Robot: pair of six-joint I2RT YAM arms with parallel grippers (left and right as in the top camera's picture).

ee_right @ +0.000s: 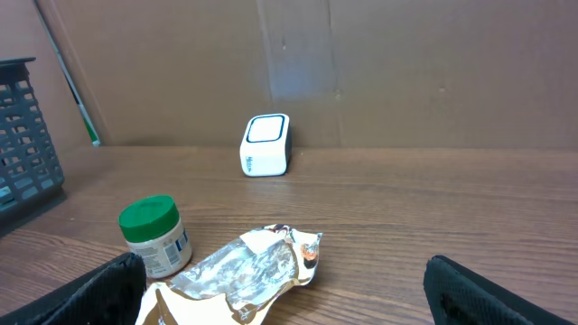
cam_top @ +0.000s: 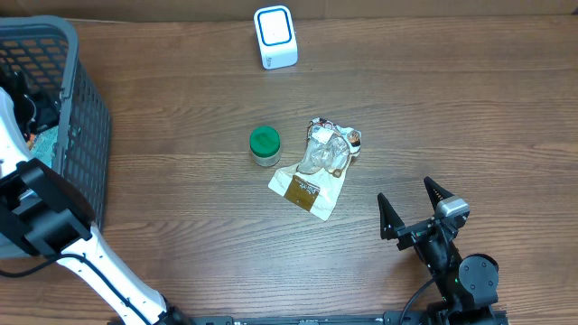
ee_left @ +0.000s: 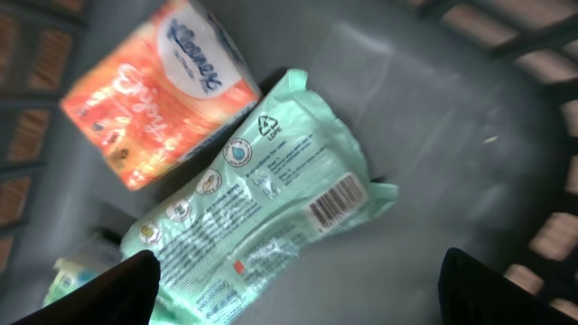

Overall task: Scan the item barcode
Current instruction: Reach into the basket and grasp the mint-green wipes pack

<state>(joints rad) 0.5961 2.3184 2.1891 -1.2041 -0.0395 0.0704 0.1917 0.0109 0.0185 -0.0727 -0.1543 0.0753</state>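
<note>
Left gripper [ee_left: 302, 280] sits wide open over a mint-green pack [ee_left: 262, 217] down in the basket [cam_top: 86, 72], gripping nothing

The pack lies flat on the basket floor, barcode [ee_left: 336, 202] facing up, with an orange tissue pack [ee_left: 163, 86] touching its top edge. Over on the desk [cam_top: 181, 226], the white scanner [cam_top: 275, 36] stands at the far edge, well apart from the basket. A green-lidded jar [cam_top: 265, 144] and a crumpled foil bag [cam_top: 321, 167] sit mid-desk, just beside each other. Right gripper [cam_top: 404, 188] is spread wide too, empty, near the foil bag.
</note>
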